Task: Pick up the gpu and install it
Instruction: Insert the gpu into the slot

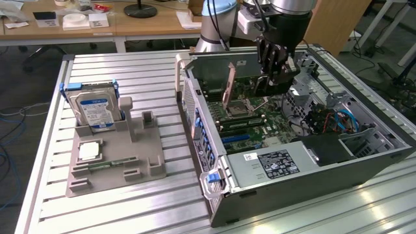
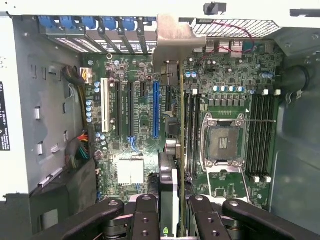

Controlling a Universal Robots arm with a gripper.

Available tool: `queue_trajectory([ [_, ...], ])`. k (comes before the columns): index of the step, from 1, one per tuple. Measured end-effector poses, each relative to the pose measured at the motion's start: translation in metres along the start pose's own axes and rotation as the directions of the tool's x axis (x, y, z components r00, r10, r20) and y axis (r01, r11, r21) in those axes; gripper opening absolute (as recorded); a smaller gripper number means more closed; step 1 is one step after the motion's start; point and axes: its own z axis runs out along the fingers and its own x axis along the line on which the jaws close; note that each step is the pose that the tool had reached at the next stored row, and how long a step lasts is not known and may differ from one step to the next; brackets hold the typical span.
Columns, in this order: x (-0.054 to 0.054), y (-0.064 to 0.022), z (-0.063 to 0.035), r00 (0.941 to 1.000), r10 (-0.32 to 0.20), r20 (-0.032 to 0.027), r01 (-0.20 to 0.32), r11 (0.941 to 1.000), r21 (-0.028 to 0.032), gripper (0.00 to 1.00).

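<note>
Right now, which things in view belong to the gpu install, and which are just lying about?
Job in hand:
- gpu, held edge-on in the pincer
- open computer case
- motherboard with its blue slot

Lying about:
- hard drive, upright in the grey holder
- memory stick, lying in the same holder

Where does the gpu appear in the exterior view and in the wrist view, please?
Exterior view: the gpu stands on edge inside the open computer case, over the motherboard, held in the gripper.
Wrist view: the gpu runs edge-on away from the gripper, its metal bracket at the case's slot row.
Shared landmark: the CPU socket, right beside the card.
</note>
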Motion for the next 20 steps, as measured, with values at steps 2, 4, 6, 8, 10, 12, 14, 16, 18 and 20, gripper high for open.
queue_trajectory([
  [2,0.000,0.0004,0.0021,1.0000,0.000,-0.0001,0.000,1.0000,0.0000,0.28],
  [4,0.000,0.0008,0.0040,1.0000,0.000,0.0000,0.000,1.0000,0.0000,0.28],
  [6,0.000,0.0010,0.0064,1.0000,0.000,0.0006,0.000,1.0000,-0.0002,0.28],
  [8,0.000,0.0014,0.0100,1.0000,0.000,0.0006,0.000,1.0000,-0.0009,0.28],
  [10,0.003,0.0016,0.0135,1.0000,0.000,0.0008,0.000,1.0000,-0.0010,0.28],
  [12,0.004,0.0019,0.0167,1.0000,0.000,-0.0009,0.000,1.0000,-0.0009,0.28],
  [14,0.001,0.0023,0.0201,1.0000,0.000,-0.0061,0.000,1.0000,-0.0009,0.28],
  [16,0.000,0.0042,0.0234,0.9999,0.000,-0.0110,0.000,1.0000,-0.0009,0.28],
  [18,0.000,0.0046,0.0268,0.9999,0.003,-0.0136,-0.003,1.0000,-0.0012,0.28],
  [20,0.000,0.0063,0.0303,0.9998,0.010,-0.0169,-0.010,0.9999,-0.0013,0.28],
])
